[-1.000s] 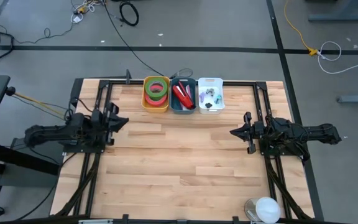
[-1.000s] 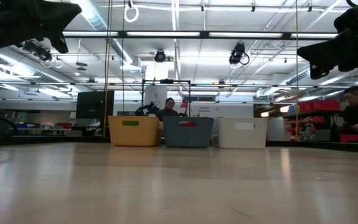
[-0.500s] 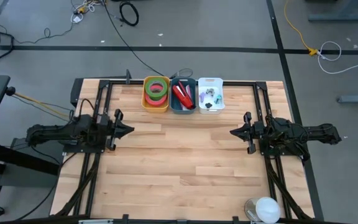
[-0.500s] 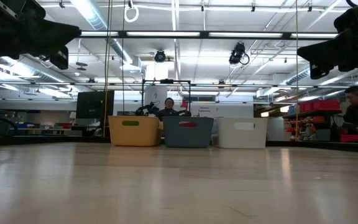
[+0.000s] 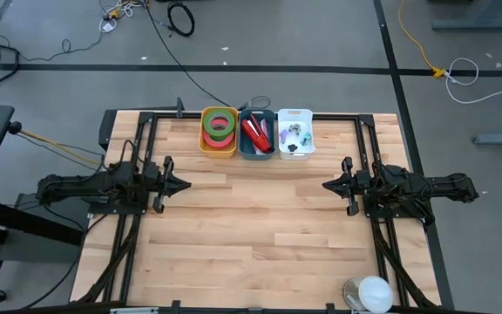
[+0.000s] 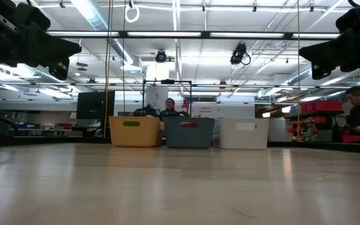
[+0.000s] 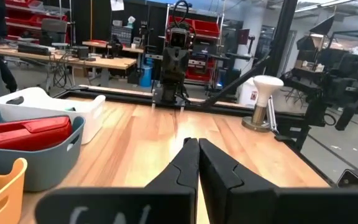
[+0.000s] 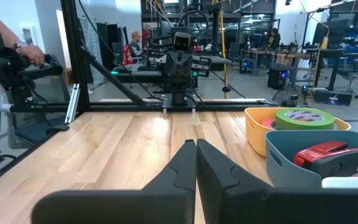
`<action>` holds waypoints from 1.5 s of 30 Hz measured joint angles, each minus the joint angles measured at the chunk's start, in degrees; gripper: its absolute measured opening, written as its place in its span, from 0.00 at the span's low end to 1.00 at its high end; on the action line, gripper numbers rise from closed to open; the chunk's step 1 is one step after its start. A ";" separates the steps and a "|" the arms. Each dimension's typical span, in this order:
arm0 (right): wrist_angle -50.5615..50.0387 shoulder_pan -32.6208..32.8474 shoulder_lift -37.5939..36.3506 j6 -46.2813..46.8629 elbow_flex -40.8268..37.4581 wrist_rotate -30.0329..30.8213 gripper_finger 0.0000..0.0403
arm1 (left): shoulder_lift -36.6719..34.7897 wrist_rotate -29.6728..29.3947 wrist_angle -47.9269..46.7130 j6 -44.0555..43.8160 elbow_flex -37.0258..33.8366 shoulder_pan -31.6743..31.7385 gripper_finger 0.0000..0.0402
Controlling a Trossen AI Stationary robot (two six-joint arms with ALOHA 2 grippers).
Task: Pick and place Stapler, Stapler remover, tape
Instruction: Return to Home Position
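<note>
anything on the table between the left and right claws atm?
No. In the high view the wood table between the left claw and right claw is bare. The bins sit off that line at the far edge.

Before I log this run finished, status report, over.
Left gripper shut, right gripper shut, both empty. Tape rolls in yellow bin, red stapler in blue bin. Nothing blocking.

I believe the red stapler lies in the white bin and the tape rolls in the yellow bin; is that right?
No: the red stapler lies in the dark blue bin, as the high view shows; the tape rolls are in the yellow bin.
</note>
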 joint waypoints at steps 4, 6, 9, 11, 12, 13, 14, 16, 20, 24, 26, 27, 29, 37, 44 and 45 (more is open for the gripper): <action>0.02 -0.01 0.00 0.00 0.00 0.00 0.04 | 0.00 -0.01 -0.15 0.03 0.00 0.00 0.03; 0.02 -0.01 0.00 0.00 0.00 0.00 0.04 | 0.04 0.01 0.31 0.00 -0.02 0.11 0.03; 0.02 0.00 0.00 0.00 0.00 0.01 0.04 | 0.59 0.06 0.89 0.00 -0.07 0.11 0.03; 0.00 0.00 0.00 0.00 0.00 0.00 0.04 | 0.55 0.06 1.12 0.02 -0.07 0.11 0.03; 0.02 -0.02 0.00 0.00 0.02 0.00 0.04 | 0.57 0.06 1.06 0.04 -0.07 0.11 0.03; 0.00 -0.02 0.00 0.00 0.00 0.00 0.04 | 0.59 0.06 1.07 0.01 -0.07 0.11 0.03; 0.02 0.00 0.00 0.00 0.00 0.01 0.04 | 0.59 0.05 1.13 0.01 -0.07 0.11 0.03; 0.02 0.00 0.00 0.00 0.00 0.00 0.04 | 0.59 0.03 1.21 0.03 -0.07 0.11 0.03; 0.02 0.00 0.00 0.00 0.00 0.00 0.04 | 0.59 0.03 1.45 0.04 -0.07 0.11 0.03; 0.01 -0.01 0.00 0.00 0.00 0.00 0.04 | 0.59 0.01 1.48 0.04 -0.07 0.11 0.03; 0.00 0.00 0.00 0.00 0.00 0.00 0.04 | 0.59 -0.01 1.50 0.02 -0.07 0.11 0.03; 0.00 -0.01 0.00 0.00 0.00 0.00 0.04 | 0.59 -0.01 1.52 0.04 -0.07 0.11 0.03; 0.02 0.00 0.00 0.00 0.00 0.00 0.04 | 0.60 -0.01 1.52 0.02 -0.07 0.11 0.03; 0.00 0.00 0.00 0.00 0.00 0.02 0.04 | 0.61 -0.07 1.56 0.03 -0.07 0.11 0.03; 0.00 -0.02 0.00 0.00 0.00 0.02 0.04 | 0.61 -0.07 1.59 0.04 -0.07 0.11 0.03; 0.00 0.00 0.00 0.00 0.00 0.00 0.04 | 0.61 -0.07 1.61 0.03 -0.07 0.11 0.03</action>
